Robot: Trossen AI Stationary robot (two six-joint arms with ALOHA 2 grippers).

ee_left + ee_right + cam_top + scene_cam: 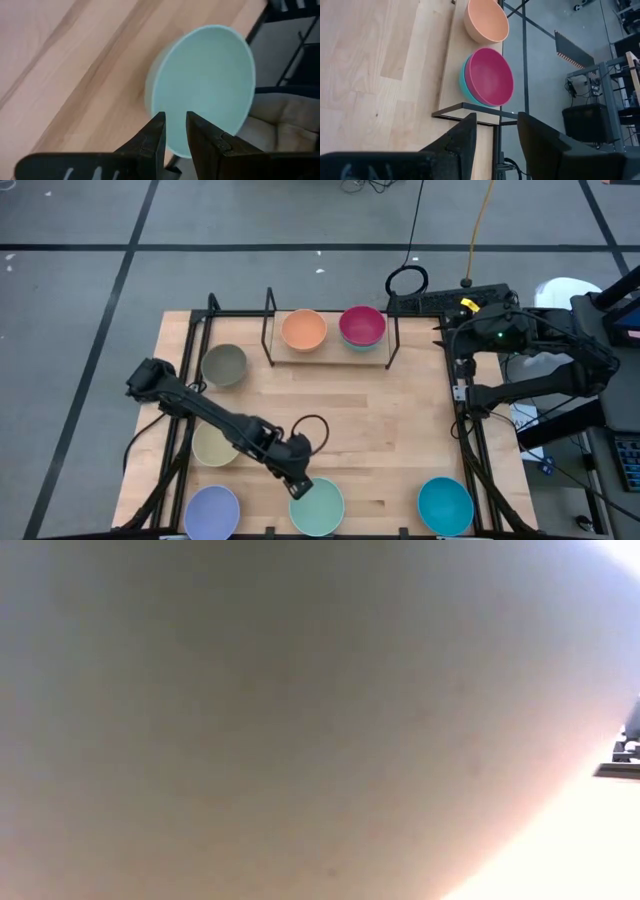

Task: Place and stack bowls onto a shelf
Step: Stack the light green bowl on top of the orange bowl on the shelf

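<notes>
Left gripper fingers slightly spread, empty, above rim of mint bowl; right gripper spread (parked at table edge)

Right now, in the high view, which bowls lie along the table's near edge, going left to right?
lavender bowl → mint green bowl, with the left gripper at its rim → teal bowl.
</notes>
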